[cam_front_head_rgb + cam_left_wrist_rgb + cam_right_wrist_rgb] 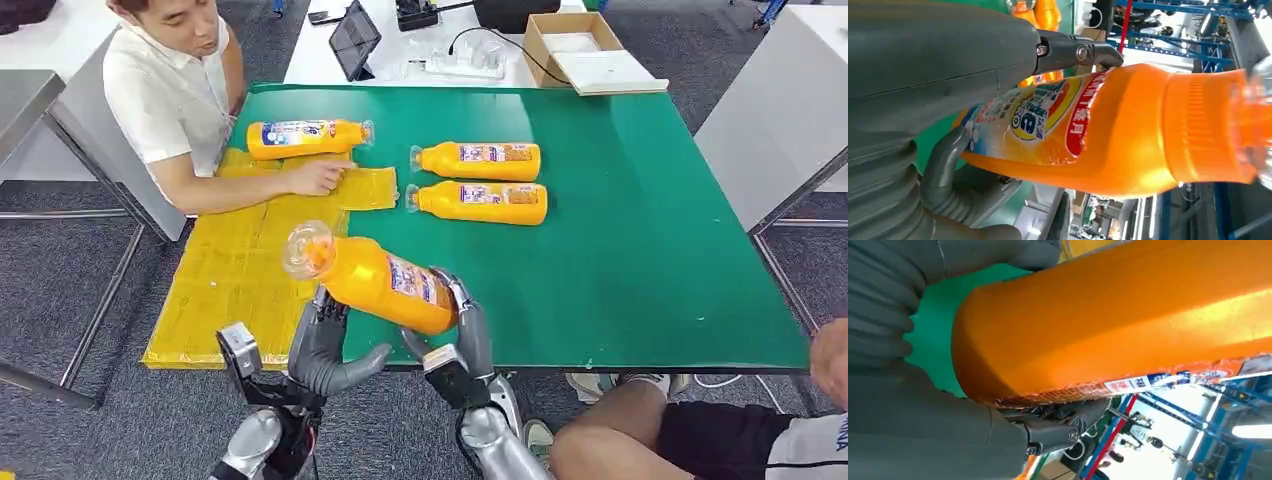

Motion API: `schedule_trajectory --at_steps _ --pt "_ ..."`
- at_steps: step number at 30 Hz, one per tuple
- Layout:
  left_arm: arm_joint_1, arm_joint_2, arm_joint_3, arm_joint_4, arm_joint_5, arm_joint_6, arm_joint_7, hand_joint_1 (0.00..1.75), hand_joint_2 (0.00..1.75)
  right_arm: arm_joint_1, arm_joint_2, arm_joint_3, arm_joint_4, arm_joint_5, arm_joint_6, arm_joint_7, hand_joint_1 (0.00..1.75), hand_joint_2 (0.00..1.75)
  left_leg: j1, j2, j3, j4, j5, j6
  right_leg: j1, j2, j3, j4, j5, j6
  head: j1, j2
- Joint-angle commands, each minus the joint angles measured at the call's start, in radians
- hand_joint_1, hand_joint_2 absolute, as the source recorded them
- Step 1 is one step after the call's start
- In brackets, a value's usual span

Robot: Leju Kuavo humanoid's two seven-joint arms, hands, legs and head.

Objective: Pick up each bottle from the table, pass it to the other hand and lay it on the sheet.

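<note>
The right hand (462,335) is gripping the base end of an orange bottle (375,280), its fingers (470,310) wrapping around the body just beside the label. The bottle is hanging tilted above the near edge of the green tabletop (640,250), its clear cap pointing up and toward the yellow sheet (230,280). The left hand (325,350) is sitting right under the bottle's neck end, thumb spread out to the side and fingers (328,312) reaching up toward the orange body; in the left wrist view a dark finger (1078,52) is lying over the label, but only the right hand is holding the bottle.

Two more bottles (478,160) (480,202) are lying side by side near the middle of the tabletop, caps toward the sheet. A fourth bottle (305,138) is lying at the sheet's far edge. A seated person is resting a hand (320,176) on the sheet just beside it.
</note>
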Motion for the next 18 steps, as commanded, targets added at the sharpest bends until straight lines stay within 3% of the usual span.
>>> schedule_trajectory --at_steps 1,7,18 --pt "-0.087 -0.005 -0.025 0.135 -0.003 0.042 0.020 0.00 1.75 -0.064 0.039 0.162 0.155 0.045 -0.046 -0.032 1.75 1.75 0.001 0.002 0.003 -0.001 -0.001 -0.001 0.001 0.001 0.003 -0.001 -0.001 -0.002 0.000 0.000" --pt "-0.107 -0.022 -0.011 0.152 -0.001 0.104 0.035 0.00 1.75 -0.059 0.040 0.215 0.148 0.053 -0.064 -0.032 1.75 1.75 0.001 0.002 0.004 -0.001 -0.001 -0.001 0.001 0.000 0.003 -0.001 -0.001 -0.001 0.000 0.000" --pt "-0.121 -0.039 0.013 0.087 0.066 0.103 -0.045 0.00 1.75 -0.050 0.073 0.333 0.221 0.022 0.026 -0.032 1.75 1.75 0.002 0.002 0.004 -0.001 -0.002 -0.002 0.002 -0.001 0.003 -0.001 -0.002 -0.002 0.000 0.000"
